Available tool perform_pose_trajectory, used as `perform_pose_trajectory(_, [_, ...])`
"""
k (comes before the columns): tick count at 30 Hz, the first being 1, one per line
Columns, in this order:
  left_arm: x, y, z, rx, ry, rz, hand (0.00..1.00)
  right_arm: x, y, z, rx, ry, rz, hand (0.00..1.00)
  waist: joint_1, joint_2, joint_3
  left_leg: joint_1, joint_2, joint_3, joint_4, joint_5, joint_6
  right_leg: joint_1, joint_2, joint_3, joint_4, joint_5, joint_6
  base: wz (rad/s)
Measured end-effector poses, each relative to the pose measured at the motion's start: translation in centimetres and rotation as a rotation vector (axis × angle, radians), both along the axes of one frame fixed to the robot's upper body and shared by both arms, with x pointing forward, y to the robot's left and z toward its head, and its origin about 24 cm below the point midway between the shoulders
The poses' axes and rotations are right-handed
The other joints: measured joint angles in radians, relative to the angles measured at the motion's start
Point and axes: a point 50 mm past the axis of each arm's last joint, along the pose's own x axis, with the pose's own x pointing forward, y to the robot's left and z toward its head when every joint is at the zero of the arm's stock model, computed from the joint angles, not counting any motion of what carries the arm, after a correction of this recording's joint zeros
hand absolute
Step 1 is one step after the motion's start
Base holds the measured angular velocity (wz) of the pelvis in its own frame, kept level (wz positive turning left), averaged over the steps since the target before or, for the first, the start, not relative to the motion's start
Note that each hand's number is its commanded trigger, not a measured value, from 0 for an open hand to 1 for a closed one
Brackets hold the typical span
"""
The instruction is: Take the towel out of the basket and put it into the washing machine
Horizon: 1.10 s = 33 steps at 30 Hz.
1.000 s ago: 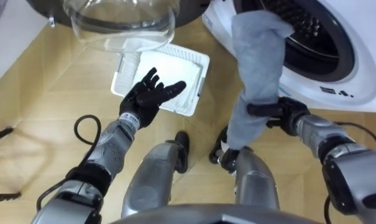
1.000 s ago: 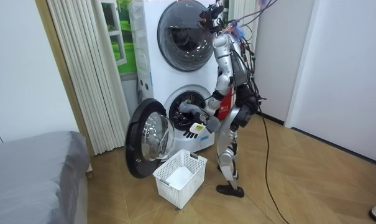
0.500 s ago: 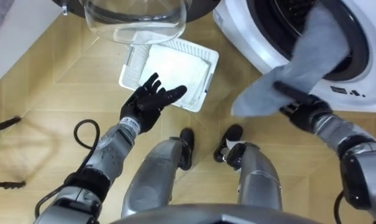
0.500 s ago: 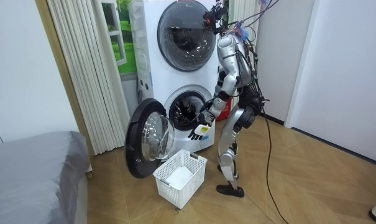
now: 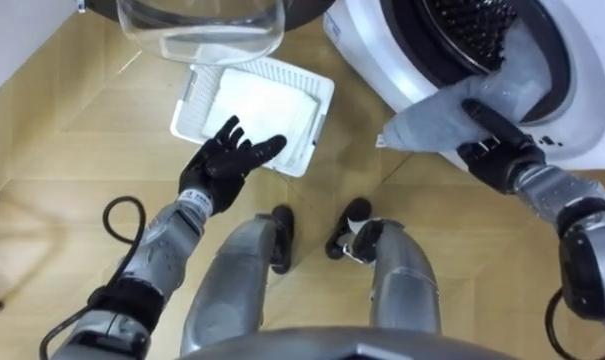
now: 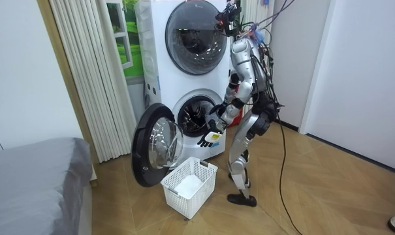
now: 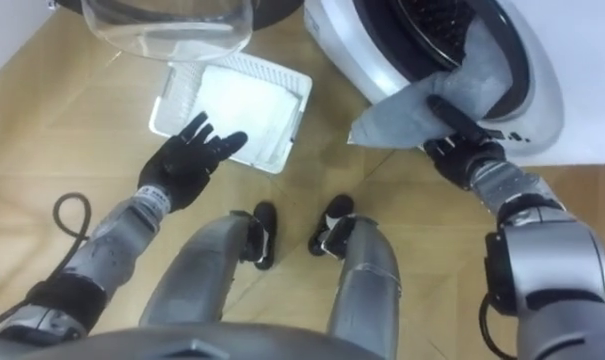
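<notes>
The grey towel (image 5: 437, 118) lies across the lower rim of the washing machine's round opening (image 5: 462, 30). Its upper part (image 5: 517, 50) reaches into the dark drum, and one corner sticks out to the left over the floor. My right hand (image 5: 494, 145) is at the rim. Its thumb lies along the top of the towel and the fingers are hidden under the cloth, pinching it. My left hand (image 5: 220, 168) hovers open over the near edge of the basket. In the room view I stand upright before the lower washer (image 6: 196, 114).
A white laundry basket (image 5: 187, 95) holding a white cloth (image 5: 262, 100) stands on the wooden floor, left of my feet. The washer's glass door (image 5: 202, 25) hangs open above it. A grey bed (image 6: 34, 176) and a curtain (image 6: 86, 72) are at the room view's left.
My right hand has swung the hanging towel up and to the right, onto the drum's rim and partly inside. In the room view I have straightened up. The left hand stays open.
</notes>
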Motion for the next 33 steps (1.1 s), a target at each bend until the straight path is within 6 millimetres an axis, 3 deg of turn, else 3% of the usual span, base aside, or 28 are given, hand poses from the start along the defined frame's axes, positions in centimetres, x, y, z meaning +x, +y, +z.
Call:
perform_pose_trajectory(1, [-0.1,0.0,0.0,0.001,-0.001,0.003,0.00,0.2,0.1,0.2,0.000,-0.004,-0.001,1.00,-0.002,-0.001,-0.0007,0.000,0.000,0.001,0.001,0.000,0.001,0.001,-0.001,0.000,0.000,0.002,0.001,-0.04])
perform_pose_trajectory(3, [-0.3,0.1,-0.1,0.014,0.006,0.009,0.00,0.4,0.1,0.3,0.020,-0.010,-0.030,0.24,-0.006,-0.004,-0.0006,0.000,-0.004,0.002,0.013,-0.003,0.006,0.002,-0.010,-0.002,0.013,0.004,0.001,0.02])
perform_pose_trajectory(4, [-0.5,0.1,-0.1,0.020,0.010,0.009,0.00,0.4,0.1,0.3,0.022,-0.007,-0.036,0.00,-0.007,-0.004,-0.0006,0.000,-0.005,0.002,0.016,-0.004,0.008,0.002,-0.011,-0.001,0.017,0.003,0.003,0.05])
perform_pose_trajectory(10, [-0.9,0.5,-0.2,0.042,0.020,0.066,0.00,0.7,-0.2,0.9,0.075,0.021,-0.147,0.00,-0.036,-0.008,-0.0017,-0.007,-0.011,0.009,0.037,-0.015,0.026,-0.002,-0.029,-0.004,0.039,-0.003,0.012,0.03])
perform_pose_trajectory(15, [-0.3,0.6,0.5,0.088,0.002,0.104,0.00,2.7,-0.2,3.1,0.279,-0.057,-0.344,0.00,-0.104,-0.010,-0.0026,-0.006,-0.010,0.032,0.060,-0.027,0.044,-0.002,-0.042,-0.002,0.065,-0.009,0.022,0.00])
perform_pose_trajectory(21, [0.5,0.3,1.1,0.133,-0.026,0.098,0.00,3.6,-0.2,4.2,0.389,-0.067,-0.436,0.00,-0.099,-0.008,-0.0038,0.003,-0.010,0.051,0.068,-0.032,0.054,-0.002,-0.042,0.015,0.072,-0.010,0.035,-0.04])
perform_pose_trajectory(33, [0.9,-0.9,1.3,0.187,-0.048,0.040,0.00,3.5,-0.5,4.2,0.399,-0.015,-0.526,0.00,-0.072,0.003,-0.0077,0.019,-0.008,0.068,0.063,-0.032,0.055,-0.001,-0.041,0.032,0.080,-0.016,0.042,-0.01])
